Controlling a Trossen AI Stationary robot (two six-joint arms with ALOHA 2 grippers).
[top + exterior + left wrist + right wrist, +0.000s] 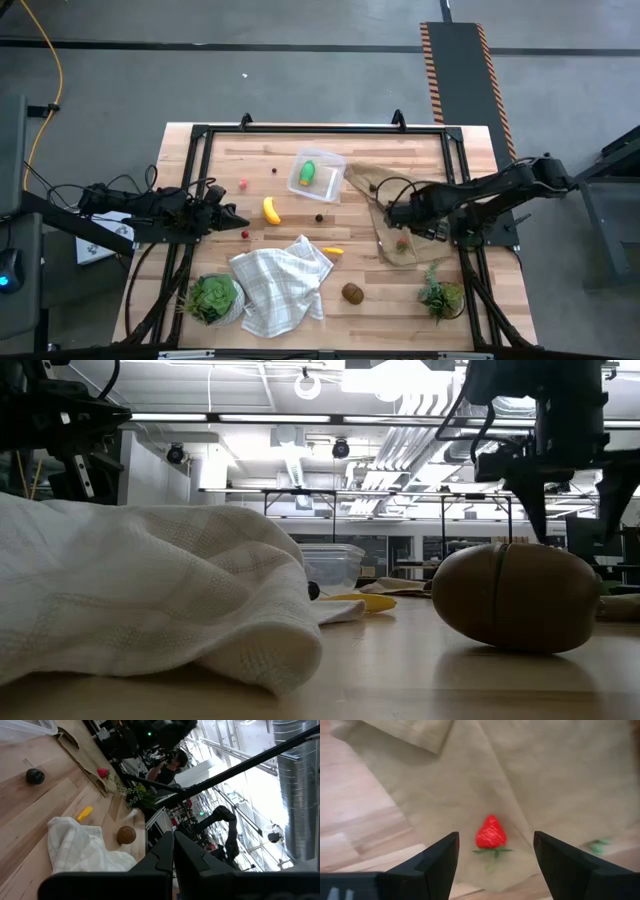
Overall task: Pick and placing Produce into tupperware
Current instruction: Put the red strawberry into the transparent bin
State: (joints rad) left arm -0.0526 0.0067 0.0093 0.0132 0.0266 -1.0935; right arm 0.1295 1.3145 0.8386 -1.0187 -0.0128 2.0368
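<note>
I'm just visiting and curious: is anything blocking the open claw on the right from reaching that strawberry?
Nothing visible does. The right gripper hangs open over the strawberry, which lies alone on the tan cloth with bare cloth around it. The tupperware sits farther across the table, with nothing tall visible between in the high view.

Bare desk (370,215) lies open between the tupperware (316,175) at 12 o'clock and the white cloth (280,285), which blocks 7 o'clock; potted plants (440,297) crowd the near corners.
</note>
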